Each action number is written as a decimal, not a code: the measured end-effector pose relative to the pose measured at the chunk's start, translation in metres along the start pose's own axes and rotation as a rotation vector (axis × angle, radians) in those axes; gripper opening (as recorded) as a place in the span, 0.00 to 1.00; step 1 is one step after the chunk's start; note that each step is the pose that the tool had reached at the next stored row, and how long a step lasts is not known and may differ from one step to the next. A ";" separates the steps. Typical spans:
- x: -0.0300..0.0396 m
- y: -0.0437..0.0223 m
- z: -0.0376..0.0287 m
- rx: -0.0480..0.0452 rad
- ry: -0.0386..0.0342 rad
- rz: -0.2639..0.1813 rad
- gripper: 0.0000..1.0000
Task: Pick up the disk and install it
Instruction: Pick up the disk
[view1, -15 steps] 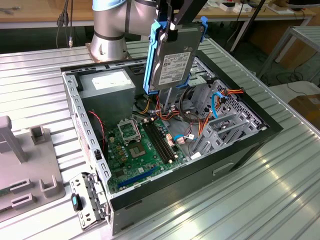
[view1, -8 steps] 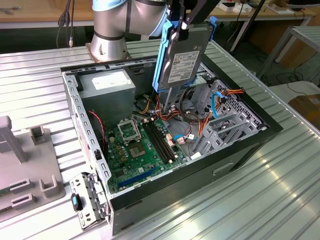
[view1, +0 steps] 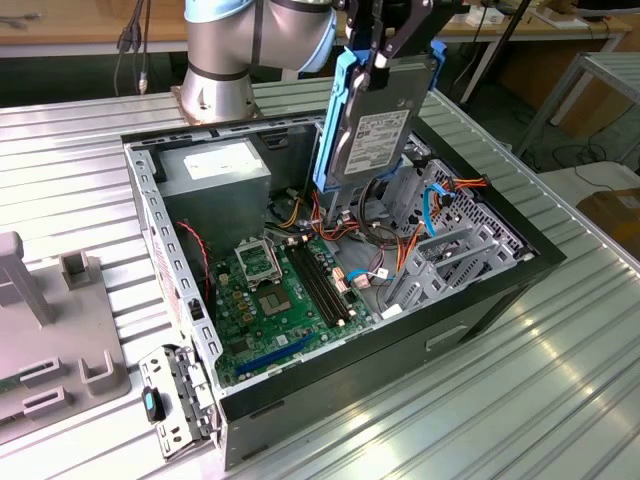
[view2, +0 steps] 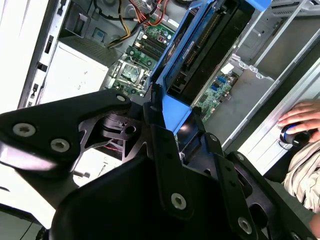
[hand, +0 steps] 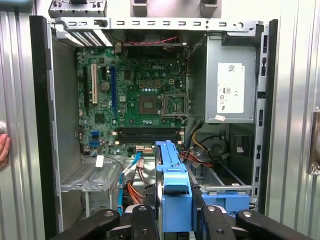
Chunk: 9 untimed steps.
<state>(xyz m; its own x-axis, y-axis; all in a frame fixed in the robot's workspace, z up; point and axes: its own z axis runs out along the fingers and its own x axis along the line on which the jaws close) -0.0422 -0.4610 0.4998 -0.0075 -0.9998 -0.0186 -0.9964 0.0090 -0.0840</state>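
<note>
Jaws: clamped on the upper end of the disk (view1: 378, 125), black linkage closing in from both sides.
Disk: up in the air, standing on edge and leaning a touch, white label facing the exterior view's camera.
Blue rails (view1: 335, 120): framing the long sides of the disk, bright against the grey metal.
Where it hangs: over the open computer case (view1: 480, 300), with the lower end overlapping the cables (view1: 330, 225) in the exterior view, between the power-supply box (view1: 215, 170) and the grey metal bay (view1: 455, 245).
Contact below: cannot tell whether the lower end touches anything.
Second wrist view: looks along the disk (view2: 200, 55), dark edge and blue rail running away from the jaws, green motherboard (view2: 135, 70) beyond.
First wrist view: blue rail end of the disk (hand: 172, 170) gripped between the black linkage, the whole case laid open past it.
Motherboard (hand: 140, 80): flat on the case floor, well clear of the disk.
Power-supply box (hand: 230, 87): grey, white label, seated in its corner of the case.
Arm (view1: 250, 40): silver base planted just behind the case.
Bench (view1: 520, 400): ribbed metal, carrying the case and a grey fixture (view1: 50, 330) at the exterior view's left.
Person: one hand (view2: 305, 117) resting on a mouse (view2: 292, 134) off beside the case.
</note>
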 end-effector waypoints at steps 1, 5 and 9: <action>0.0001 -0.0008 0.0002 0.0000 -0.0001 0.000 0.36; 0.0006 -0.0103 0.0016 0.0000 0.0000 0.000 0.36; 0.0006 -0.0157 0.0023 0.0000 0.0001 0.000 0.36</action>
<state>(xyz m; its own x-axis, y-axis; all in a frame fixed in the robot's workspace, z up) -0.0264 -0.4617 0.4988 -0.0075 -0.9998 -0.0185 -0.9964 0.0090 -0.0840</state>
